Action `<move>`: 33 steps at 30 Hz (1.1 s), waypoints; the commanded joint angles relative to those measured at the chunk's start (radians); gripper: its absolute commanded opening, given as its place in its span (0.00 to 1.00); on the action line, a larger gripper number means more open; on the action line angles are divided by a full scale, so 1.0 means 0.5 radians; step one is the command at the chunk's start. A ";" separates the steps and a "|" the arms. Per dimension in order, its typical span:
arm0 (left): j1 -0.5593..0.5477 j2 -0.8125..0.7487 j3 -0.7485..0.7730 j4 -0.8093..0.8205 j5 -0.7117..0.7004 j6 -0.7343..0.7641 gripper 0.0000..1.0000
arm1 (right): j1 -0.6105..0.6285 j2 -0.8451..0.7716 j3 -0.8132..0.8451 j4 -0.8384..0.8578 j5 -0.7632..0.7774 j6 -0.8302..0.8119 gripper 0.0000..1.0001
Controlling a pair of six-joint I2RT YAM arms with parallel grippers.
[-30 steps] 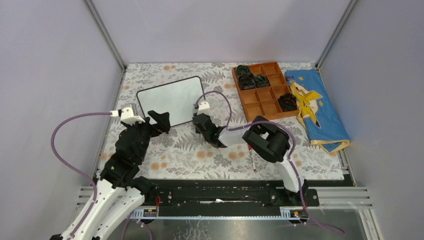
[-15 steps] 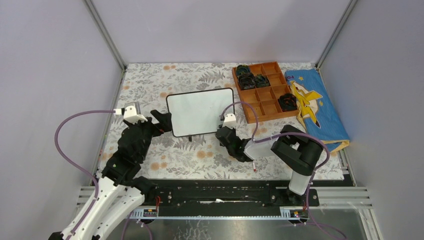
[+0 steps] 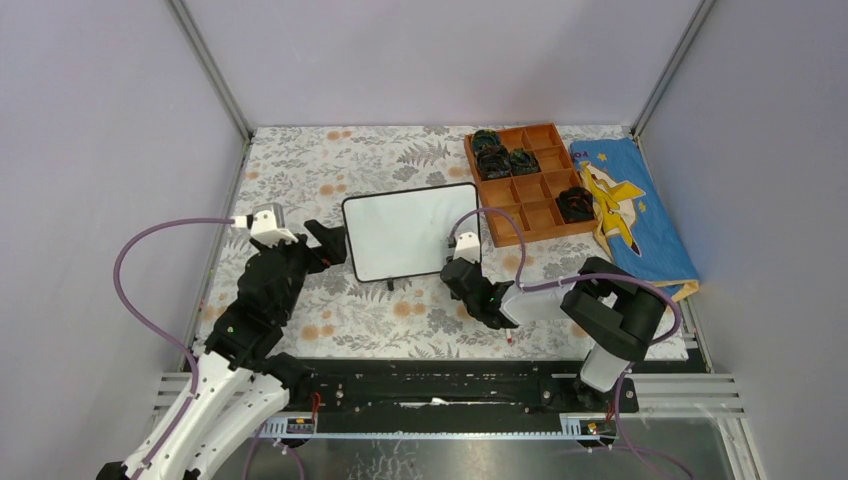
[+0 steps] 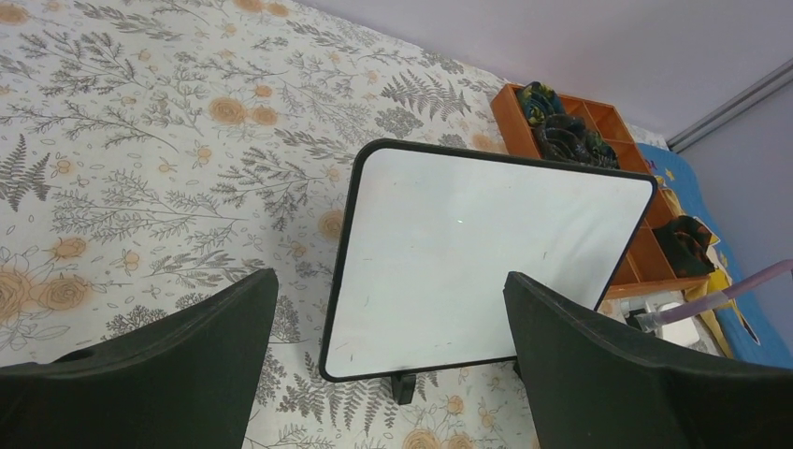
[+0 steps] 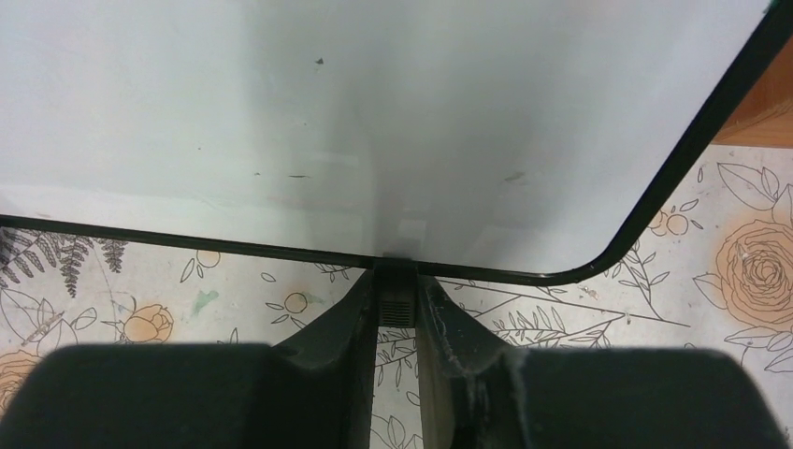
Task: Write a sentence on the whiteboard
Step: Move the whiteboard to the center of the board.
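Observation:
The whiteboard (image 3: 405, 235) stands on the flowered cloth in the middle of the table, white with a thin black frame. Its face (image 4: 486, 253) bears only faint smudges, and the sentence is out of view. My right gripper (image 3: 460, 273) is at the board's near right corner. In the right wrist view its fingers (image 5: 396, 290) are shut on one small black foot (image 5: 396, 304) under the board's near edge (image 5: 281, 251). My left gripper (image 3: 325, 248) is open just left of the board, touching nothing. Its two fingers (image 4: 390, 279) frame the board's near left corner and another foot (image 4: 403, 386).
A brown compartment tray (image 3: 525, 205) with dark bundles in some cells stands at the back right, close to the board's far right corner. A blue printed cloth (image 3: 635, 220) lies beyond it. A thin red-tipped stick (image 3: 510, 338) shows beside the right arm.
The right gripper has dragged the whiteboard by its foot to the right and toward the near edge, and turned it squarer. The left gripper stays open near the board's left side.

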 commanded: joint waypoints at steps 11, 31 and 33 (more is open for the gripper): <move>-0.018 0.018 -0.019 0.160 0.139 0.037 0.99 | -0.077 -0.201 -0.167 -0.109 -0.179 -0.183 0.19; -0.018 -0.014 -0.018 0.164 0.163 0.040 0.99 | -0.067 -1.519 -0.404 -0.899 -0.268 0.171 0.70; -0.018 -0.028 -0.021 0.169 0.158 0.042 0.99 | -0.069 -1.600 -0.423 -1.064 -0.221 0.213 0.70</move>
